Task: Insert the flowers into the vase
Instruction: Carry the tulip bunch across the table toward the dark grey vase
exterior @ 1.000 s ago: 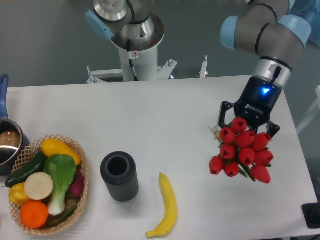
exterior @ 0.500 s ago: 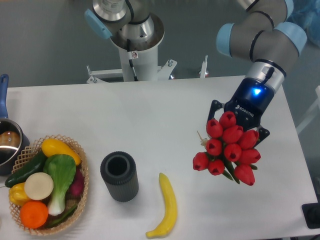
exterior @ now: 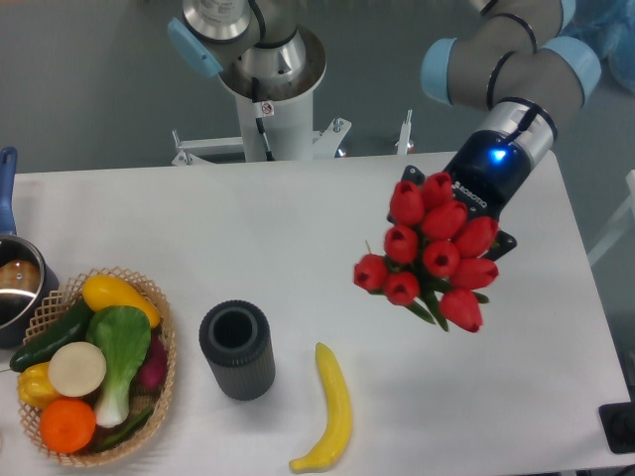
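Clearly the bunch of red artificial tulips with green leaves (exterior: 432, 253) is a light, springy load: soft heads that give when squeezed, thin stems that would bend, nothing fragile. The sound place to hold it is low on the gathered stems, and that seems to be where the black two-finger gripper (exterior: 458, 220) has it, though the heads hide the jaws, so I cannot tell how they stand. The bunch hangs above the white bench (exterior: 298, 218), right of centre, well apart from the short dark grey ribbed cylinder vase (exterior: 237, 350). Its heads face up toward the camera and lean to the lower left, so the long axis runs near vertical, stems hidden beneath. The vase stands upright, mouth open, just beside a yellow banana (exterior: 330, 408).
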{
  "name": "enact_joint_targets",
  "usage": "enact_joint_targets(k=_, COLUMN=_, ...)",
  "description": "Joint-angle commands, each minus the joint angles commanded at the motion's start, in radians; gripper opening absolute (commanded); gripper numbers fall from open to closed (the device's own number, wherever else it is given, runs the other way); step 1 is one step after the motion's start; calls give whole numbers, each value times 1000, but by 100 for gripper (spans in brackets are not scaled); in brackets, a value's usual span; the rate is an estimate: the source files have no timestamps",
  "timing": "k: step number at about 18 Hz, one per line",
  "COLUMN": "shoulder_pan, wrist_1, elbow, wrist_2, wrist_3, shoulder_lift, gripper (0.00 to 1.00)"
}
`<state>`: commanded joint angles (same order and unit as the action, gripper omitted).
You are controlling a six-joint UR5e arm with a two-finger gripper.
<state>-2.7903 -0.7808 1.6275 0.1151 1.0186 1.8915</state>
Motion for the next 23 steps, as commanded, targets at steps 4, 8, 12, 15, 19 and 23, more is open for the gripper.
enact_joint_targets(k=4, shoulder_pan=17, wrist_1=0, elbow=3, wrist_2=2, wrist_3=2, shoulder_lift=-8, gripper=57)
enact_joint_targets(k=8, shoulder_pan=52, wrist_1=0, elbow=-1, wrist_2=2, wrist_3=3, shoulder_lift=-5, gripper=56)
enact_joint_targets(k=12, shoulder_pan=97, wrist_1=0, elbow=-8, wrist_2=0, wrist_3=6, shoulder_lift=3, gripper=56)
enact_joint_targets(k=15, shoulder_pan=117, wrist_1=0, elbow=-9, wrist_2=0, wrist_3=6, shoulder_lift=9, gripper=56)
enact_joint_targets(k=19, shoulder_pan=112, wrist_1=0, elbow=-9, wrist_2=-2, wrist_3=5, shoulder_lift=6, gripper=56)
enact_joint_targets(k=23, shoulder_pan=129, wrist_1=0, elbow=-9, wrist_2=-3, wrist_3=6, shoulder_lift=14, gripper=56)
